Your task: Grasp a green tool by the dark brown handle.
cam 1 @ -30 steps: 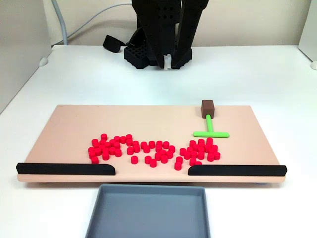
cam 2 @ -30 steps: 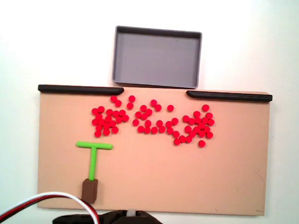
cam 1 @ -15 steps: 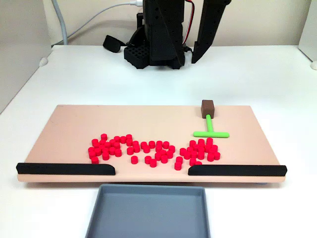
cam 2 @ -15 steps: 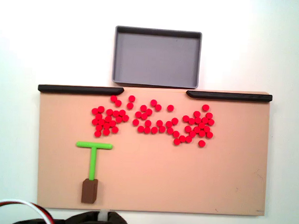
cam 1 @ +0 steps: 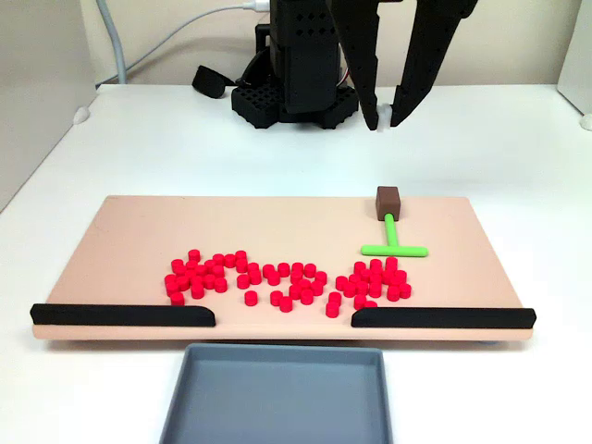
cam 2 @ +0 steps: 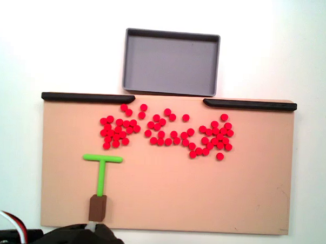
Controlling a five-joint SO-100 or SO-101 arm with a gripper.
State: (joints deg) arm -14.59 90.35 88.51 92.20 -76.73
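Item: my tool (cam 1: 387, 123), fingers shut, above the table (cam 1: 499, 148).
Handle (cam 1: 388, 199) of green T (cam 1: 394, 242) lies ungripped on board (cam 1: 139, 240).

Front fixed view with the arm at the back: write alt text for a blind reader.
A black robot arm's tool hangs shut above the dark brown handle of a green tool on a tan board, beside scattered red cylinders.

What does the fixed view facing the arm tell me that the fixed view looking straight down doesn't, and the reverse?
Facing the arm: the gripper has its jaws shut and appears raised, with the arm's base behind it. Looking down: its dark tip reaches the board's edge, right beside the dark brown handle. Both: the green tool, the red cylinders and the grey tray.
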